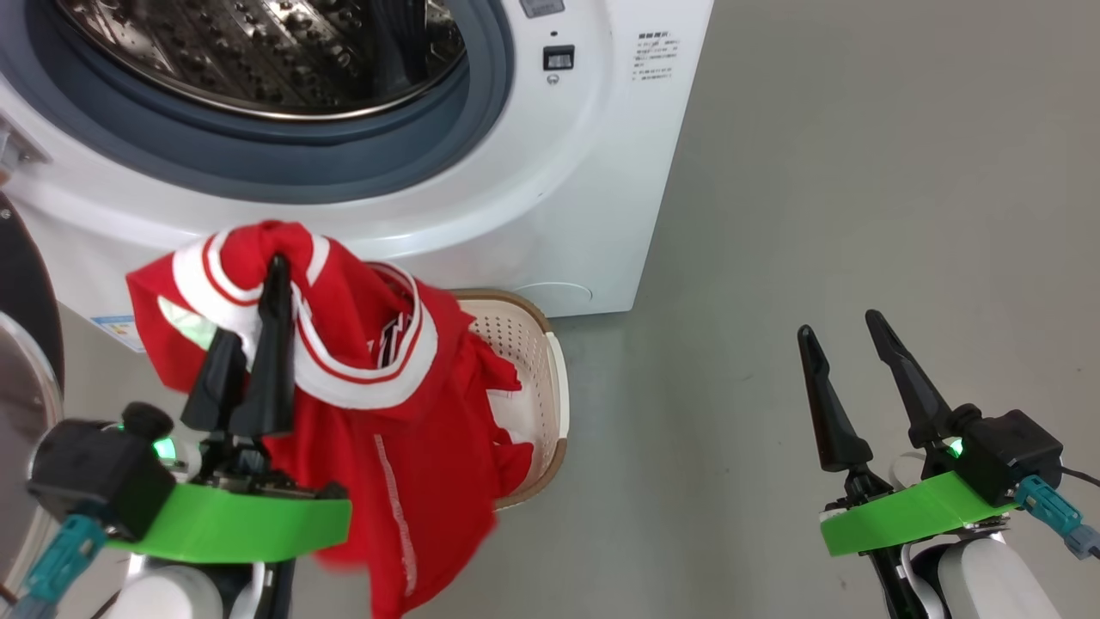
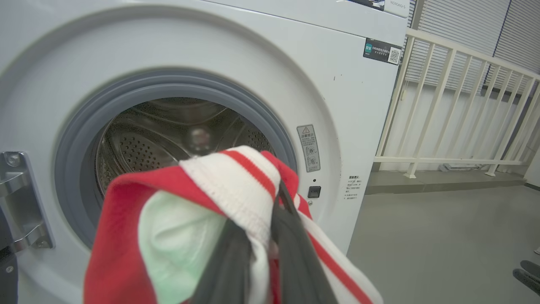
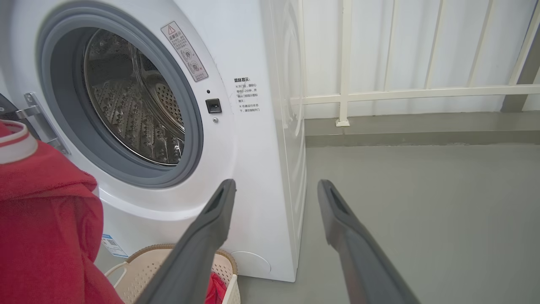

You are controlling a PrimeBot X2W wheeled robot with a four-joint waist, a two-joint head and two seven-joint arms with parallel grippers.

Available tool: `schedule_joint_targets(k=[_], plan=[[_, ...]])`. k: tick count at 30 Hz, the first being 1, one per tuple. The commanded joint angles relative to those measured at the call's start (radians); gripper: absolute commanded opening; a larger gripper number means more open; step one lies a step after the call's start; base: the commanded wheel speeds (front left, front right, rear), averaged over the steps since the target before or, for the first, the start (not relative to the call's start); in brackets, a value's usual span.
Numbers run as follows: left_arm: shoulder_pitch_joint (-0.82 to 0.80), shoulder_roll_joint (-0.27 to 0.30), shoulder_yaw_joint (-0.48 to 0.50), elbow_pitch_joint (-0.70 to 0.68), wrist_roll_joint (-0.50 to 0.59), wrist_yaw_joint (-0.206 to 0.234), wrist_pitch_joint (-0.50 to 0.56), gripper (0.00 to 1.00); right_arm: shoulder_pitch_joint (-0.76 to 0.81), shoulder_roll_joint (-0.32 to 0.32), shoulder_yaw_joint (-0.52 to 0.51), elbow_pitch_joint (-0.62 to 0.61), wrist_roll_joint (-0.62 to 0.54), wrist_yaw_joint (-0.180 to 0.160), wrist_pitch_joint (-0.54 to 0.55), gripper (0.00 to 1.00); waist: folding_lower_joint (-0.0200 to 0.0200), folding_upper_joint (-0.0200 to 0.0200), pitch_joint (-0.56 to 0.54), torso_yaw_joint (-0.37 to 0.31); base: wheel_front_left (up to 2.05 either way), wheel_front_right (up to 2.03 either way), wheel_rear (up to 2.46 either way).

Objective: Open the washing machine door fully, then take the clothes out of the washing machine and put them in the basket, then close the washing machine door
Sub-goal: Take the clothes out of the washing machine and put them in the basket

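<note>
My left gripper (image 1: pixel 268 268) is shut on a red garment with white stripe trim (image 1: pixel 404 430), which hangs in front of the washing machine (image 1: pixel 559 215) and over the left part of the basket (image 1: pixel 541 344). In the left wrist view the garment (image 2: pixel 236 185) drapes over my fingers (image 2: pixel 295 253) before the open drum (image 2: pixel 168 131). The washing machine door (image 1: pixel 21 292) stands swung open at the far left. A bit of red fabric (image 3: pixel 215 289) lies inside the basket (image 3: pixel 139 266). My right gripper (image 1: pixel 838 322) is open and holds nothing, off to the right over the floor.
Grey floor (image 1: pixel 859 172) stretches to the right of the machine. A cream railing (image 2: pixel 455 105) runs along the wall behind it, above a low step. The door's metal hinge (image 2: pixel 21 198) sticks out at the left of the opening.
</note>
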Motion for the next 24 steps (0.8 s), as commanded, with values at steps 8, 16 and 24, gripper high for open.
schedule_joint_targets(k=[8,16,24], plan=[[-0.020,-0.010,0.003,0.082,-0.009,-0.003,-0.024,0.00,-0.009,-0.001,0.031,-0.021,-0.011,0.006,-0.006,1.00,0.0000,0.0000,0.041,-0.009,0.00,0.00,0.00],[-0.093,-0.030,-0.016,0.249,-0.040,-0.034,-0.026,0.00,-0.031,-0.001,0.057,-0.013,0.018,0.006,-0.006,1.00,0.0000,0.0000,0.100,-0.017,0.00,0.00,0.00],[-0.192,-0.041,-0.018,0.461,-0.063,-0.065,-0.046,0.00,-0.065,-0.001,0.084,-0.003,0.027,0.006,-0.006,1.00,0.0000,0.0000,0.161,-0.034,0.00,0.00,0.00]])
